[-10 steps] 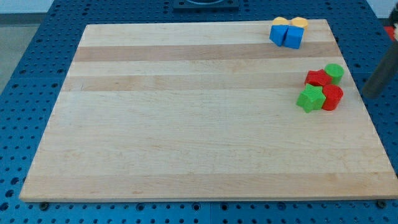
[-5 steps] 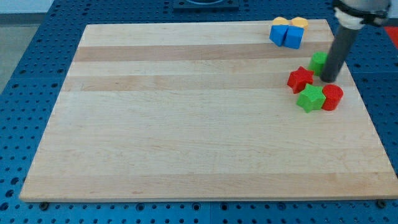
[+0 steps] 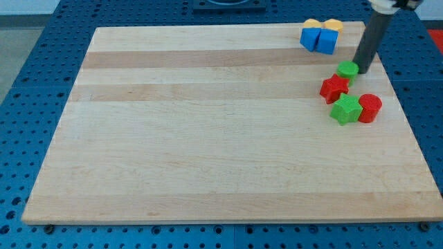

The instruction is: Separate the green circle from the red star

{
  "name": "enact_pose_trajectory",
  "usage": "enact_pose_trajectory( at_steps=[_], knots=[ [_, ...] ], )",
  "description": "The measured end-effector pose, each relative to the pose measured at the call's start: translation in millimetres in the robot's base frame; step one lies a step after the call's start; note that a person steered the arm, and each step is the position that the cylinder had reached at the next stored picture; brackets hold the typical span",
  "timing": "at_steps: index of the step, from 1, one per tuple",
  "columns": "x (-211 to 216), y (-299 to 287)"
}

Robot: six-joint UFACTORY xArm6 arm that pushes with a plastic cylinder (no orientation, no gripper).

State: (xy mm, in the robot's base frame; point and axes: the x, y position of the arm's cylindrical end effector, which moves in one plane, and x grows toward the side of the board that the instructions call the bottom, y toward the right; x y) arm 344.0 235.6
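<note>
On the wooden board (image 3: 208, 138), my tip (image 3: 361, 71) touches the partly hidden green circle (image 3: 347, 69) above the red star (image 3: 334, 88).

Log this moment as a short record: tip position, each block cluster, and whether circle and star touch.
tip: my tip at the green circle's right side
green circle: just above-right of the red star
circle and star: very close; contact cannot be told
lower pair: green star touching a red block
top cluster: two blue blocks, two yellow blocks behind them
surface: wooden board
</note>
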Motion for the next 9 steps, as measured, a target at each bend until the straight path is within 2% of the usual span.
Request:
enact_pose_trajectory(
  at_steps=[3,6,7,8,9],
  knots=[
    [26.5,-52.6],
    [36.6,-152.8],
    [62.6,-190.4],
    [75.2,-200.0],
    [108.6,-200.0]
  ],
)
